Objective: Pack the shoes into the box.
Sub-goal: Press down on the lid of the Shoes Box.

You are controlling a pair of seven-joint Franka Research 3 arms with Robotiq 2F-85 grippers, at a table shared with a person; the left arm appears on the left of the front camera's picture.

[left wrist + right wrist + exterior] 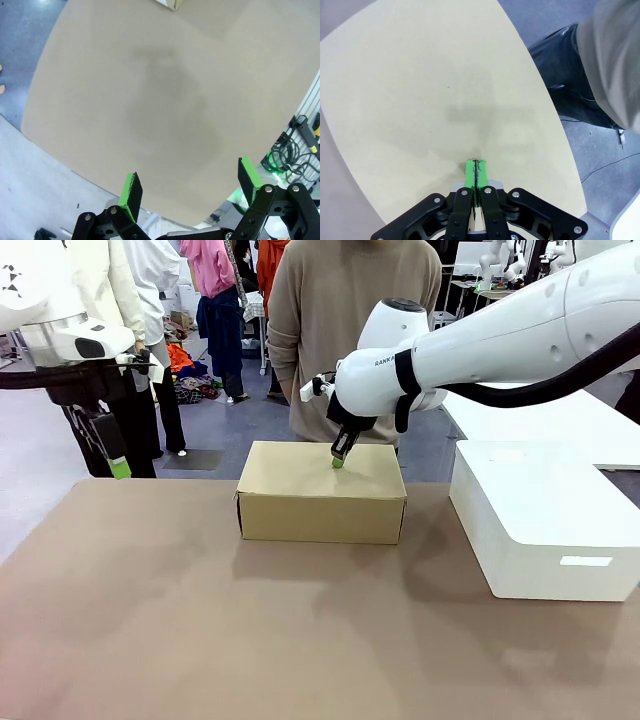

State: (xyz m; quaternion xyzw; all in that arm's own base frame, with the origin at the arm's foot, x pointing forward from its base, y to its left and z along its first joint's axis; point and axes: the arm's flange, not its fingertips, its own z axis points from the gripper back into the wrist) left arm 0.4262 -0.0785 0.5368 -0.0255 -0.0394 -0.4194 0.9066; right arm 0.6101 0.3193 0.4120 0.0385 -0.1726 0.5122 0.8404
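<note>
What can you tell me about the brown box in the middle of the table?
The box is plain tan cardboard, rectangular, with its flat lid shut. It sits level on the table, toward the far side, just in front of a person. A bigger white box stands apart on its right. The right gripper, fingers pressed together, points down at the lid; it looks to be touching it or almost so.

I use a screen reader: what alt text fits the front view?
The right gripper, shut, rests its fingertips on the closed lid of the tan box mid-table. The left gripper hangs open at left; a white box sits right.
</note>
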